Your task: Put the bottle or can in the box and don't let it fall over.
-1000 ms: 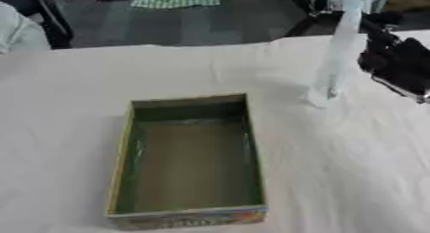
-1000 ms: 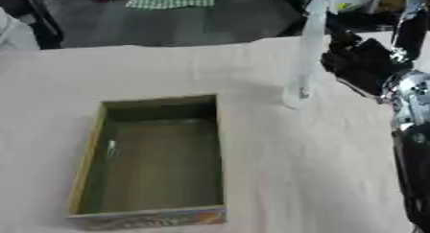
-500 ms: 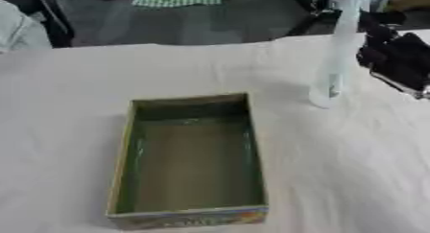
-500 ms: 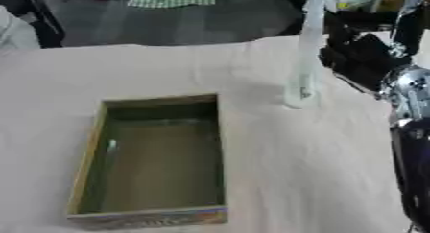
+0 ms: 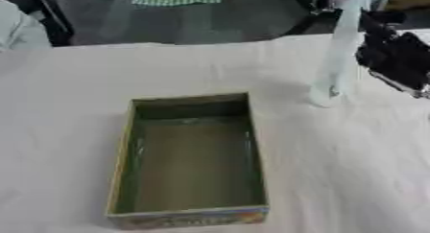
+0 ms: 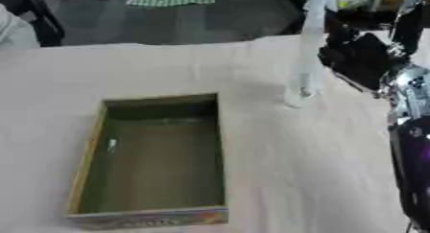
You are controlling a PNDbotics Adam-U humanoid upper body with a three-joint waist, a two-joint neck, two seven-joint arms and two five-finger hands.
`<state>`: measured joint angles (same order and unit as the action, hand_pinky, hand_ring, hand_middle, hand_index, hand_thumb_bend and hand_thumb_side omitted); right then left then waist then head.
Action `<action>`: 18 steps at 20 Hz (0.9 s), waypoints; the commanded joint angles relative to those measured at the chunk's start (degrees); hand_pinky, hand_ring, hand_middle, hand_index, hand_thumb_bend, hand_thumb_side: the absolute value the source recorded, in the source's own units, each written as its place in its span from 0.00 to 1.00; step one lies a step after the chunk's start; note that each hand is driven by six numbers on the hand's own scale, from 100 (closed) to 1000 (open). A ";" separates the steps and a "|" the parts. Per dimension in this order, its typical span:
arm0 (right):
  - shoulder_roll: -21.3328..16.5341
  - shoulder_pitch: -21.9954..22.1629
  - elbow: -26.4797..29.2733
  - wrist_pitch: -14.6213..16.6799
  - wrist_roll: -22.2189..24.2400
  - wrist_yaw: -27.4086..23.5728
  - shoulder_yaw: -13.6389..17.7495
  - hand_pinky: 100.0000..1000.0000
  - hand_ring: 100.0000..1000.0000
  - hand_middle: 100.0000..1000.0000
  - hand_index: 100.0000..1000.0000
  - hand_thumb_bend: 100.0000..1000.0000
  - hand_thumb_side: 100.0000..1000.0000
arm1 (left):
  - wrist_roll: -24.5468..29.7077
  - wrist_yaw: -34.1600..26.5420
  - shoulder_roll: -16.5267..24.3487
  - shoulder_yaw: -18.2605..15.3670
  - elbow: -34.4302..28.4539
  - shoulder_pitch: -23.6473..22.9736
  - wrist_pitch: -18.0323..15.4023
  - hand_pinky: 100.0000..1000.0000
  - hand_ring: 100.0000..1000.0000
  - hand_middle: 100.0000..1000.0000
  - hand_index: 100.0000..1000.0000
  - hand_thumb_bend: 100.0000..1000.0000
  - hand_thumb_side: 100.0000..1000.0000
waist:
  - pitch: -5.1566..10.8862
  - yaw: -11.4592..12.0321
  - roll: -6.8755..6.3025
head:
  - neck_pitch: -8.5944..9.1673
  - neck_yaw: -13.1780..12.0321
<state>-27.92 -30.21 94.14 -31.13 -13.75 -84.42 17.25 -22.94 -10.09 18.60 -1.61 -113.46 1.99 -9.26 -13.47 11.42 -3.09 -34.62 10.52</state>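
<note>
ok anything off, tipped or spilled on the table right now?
Nothing stands out. The clear bottle stands upright on the cloth right of the box, with no spill visible. The box is empty and sits flat. The right hand is beside the bottle; whether it touches is unclear.

Both head-mounted eyes look steeply down from the near edge of the white cloth-covered table (image 5: 67,107) toward its far edge, sharing the open olive cardboard box (image 5: 190,160), the right eye set slightly rightward.
</note>
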 commanded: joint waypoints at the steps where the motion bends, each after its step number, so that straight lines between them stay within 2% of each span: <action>1: -1.71 -1.25 0.32 0.20 0.43 -0.45 0.11 0.00 0.00 0.19 1.00 0.58 1.00 | 0.28 -0.14 0.69 -0.06 -1.13 0.53 0.01 0.81 1.00 0.99 0.74 0.75 0.61 | 0.50 0.13 0.07 | 0.82 0.20; 18: -3.38 -2.54 -1.21 0.22 1.44 -2.36 0.30 0.00 0.00 0.19 1.00 0.59 1.00 | 0.37 -0.15 0.47 0.06 -1.13 0.73 0.01 0.81 1.00 0.99 0.74 0.75 0.61 | -0.25 0.42 0.01 | 1.68 0.49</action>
<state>-29.13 -32.04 92.38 -30.97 -12.64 -86.11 17.26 -22.79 -10.09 18.55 -1.45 -113.46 2.13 -9.17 -14.33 11.73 -3.12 -33.62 10.80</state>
